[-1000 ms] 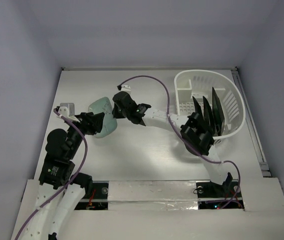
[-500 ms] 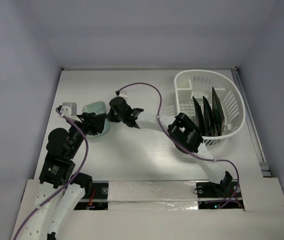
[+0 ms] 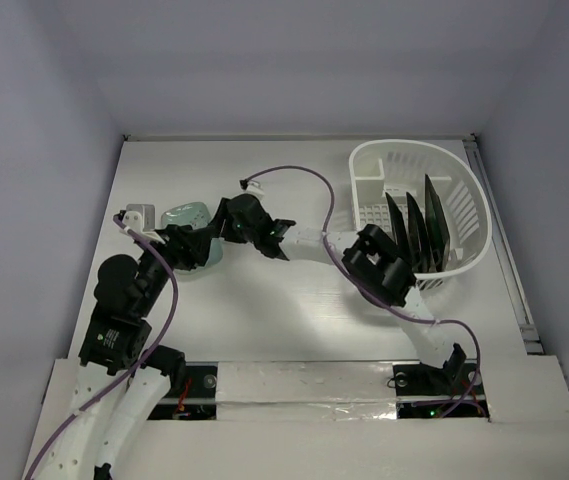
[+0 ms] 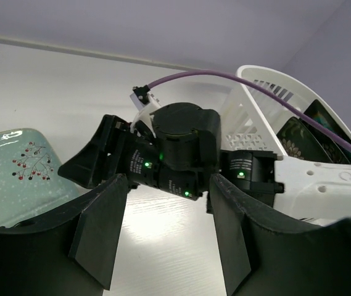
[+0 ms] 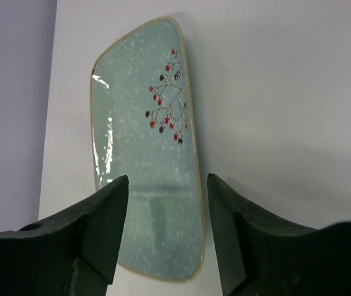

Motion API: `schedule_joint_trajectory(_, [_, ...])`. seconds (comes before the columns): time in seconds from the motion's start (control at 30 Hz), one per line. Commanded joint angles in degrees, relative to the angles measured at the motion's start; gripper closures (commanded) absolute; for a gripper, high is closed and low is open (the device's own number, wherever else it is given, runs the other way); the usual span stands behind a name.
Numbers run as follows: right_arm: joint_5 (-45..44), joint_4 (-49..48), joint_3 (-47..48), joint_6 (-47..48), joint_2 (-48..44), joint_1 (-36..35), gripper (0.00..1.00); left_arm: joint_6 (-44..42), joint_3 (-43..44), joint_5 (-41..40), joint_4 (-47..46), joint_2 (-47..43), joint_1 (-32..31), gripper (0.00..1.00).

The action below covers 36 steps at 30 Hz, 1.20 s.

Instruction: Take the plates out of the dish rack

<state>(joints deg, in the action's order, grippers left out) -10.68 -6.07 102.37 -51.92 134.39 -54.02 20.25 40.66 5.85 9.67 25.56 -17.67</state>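
While gaping empty, left end effector (image 4: 168,183) and right end effector (image 5: 167,185) by mint-green plate (image 5: 139,123).

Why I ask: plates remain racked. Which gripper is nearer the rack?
Right. The right gripper is left of the rack, by the mint plate; the left gripper sits farther left.

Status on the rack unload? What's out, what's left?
Done: the mint plate lies flat on the table, out of the dish rack. In hand: nothing. The right claw hovers open over that plate, and the left claw is open beside it. Left: the dark plates standing upright in the rack.
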Motion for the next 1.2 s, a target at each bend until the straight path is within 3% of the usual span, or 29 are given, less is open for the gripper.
schedule_joint_trajectory(0.0, [-2.15,-6.41,-4.43,4.62,-11.22,-0.03,0.40,0.05,1.35,0.66,-2.47,0.63,-0.35,0.48])
schedule_joint_trajectory(0.13, [-5.22,-7.03,-12.87,10.16,-20.10,-0.03,0.43,0.05,1.26,0.75,-2.64,0.63,0.27,0.48])
schedule_joint_trajectory(0.17, [-6.10,-6.68,-14.90,11.83,-25.61,-0.03,0.64,0.05,1.26,0.75,-2.64,0.72,0.79,0.48])
schedule_joint_trajectory(0.2, [-8.11,-6.24,-19.35,14.63,-28.62,-0.03,0.79,0.05,1.26,0.75,-2.64,0.63,0.80,0.48])
schedule_joint_trajectory(0.27, [-12.15,-1.88,-23.33,17.54,-37.73,-0.03,1.00,0.05,1.17,0.92,-2.73,0.63,0.80,0.48])
schedule_joint_trajectory(0.33, [-18.31,1.91,-29.12,22.20,-43.92,-0.03,1.00,-0.03,1.00,1.53,-2.82,0.54,0.80,0.57])
schedule_joint_trajectory(0.4, [-25.75,8.50,-33.00,26.66,-53.41,-0.03,1.00,-0.04,0.91,2.23,-3.25,0.54,0.80,0.75])
schedule_joint_trajectory(0.5, [-38.83,19.92,-39.16,29.41,-65.42,0.66,1.00,-0.12,0.82,2.33,-3.43,0.54,0.80,0.93])
schedule_joint_trajectory(0.6, [-42.84,33.98,-39.70,27.68,-72.32,2.60,1.00,-0.04,0.91,2.76,-3.52,0.63,0.80,0.96])
schedule_joint_trajectory(0.67, [-43.37,39.44,-38.48,26.61,-76.28,3.65,1.00,-0.04,0.91,2.85,-3.61,0.72,0.80,0.96])
schedule_joint_trajectory(0.8, [-44.96,57.16,-30.50,21.00,-75.33,5.67,0.99,-0.04,0.82,2.94,-3.43,0.63,0.80,0.80])
schedule_joint_trajectory(0.9, [-43.47,63.53,-27.40,20.98,-71.55,7.09,0.86,-0.04,0.82,3.21,-3.43,0.54,0.80,0.65])
schedule_joint_trajectory(1.0, [-40.40,63.28,-26.78,23.44,-68.56,8.49,0.71,-0.04,0.73,3.21,-3.43,0.02,0.80,0.56])
schedule_joint_trajectory(1.17, [-37.41,59.69,-28.80,27.30,-65.84,12.35,0.62,-0.04,0.82,3.21,-3.43,-0.34,0.80,0.52])
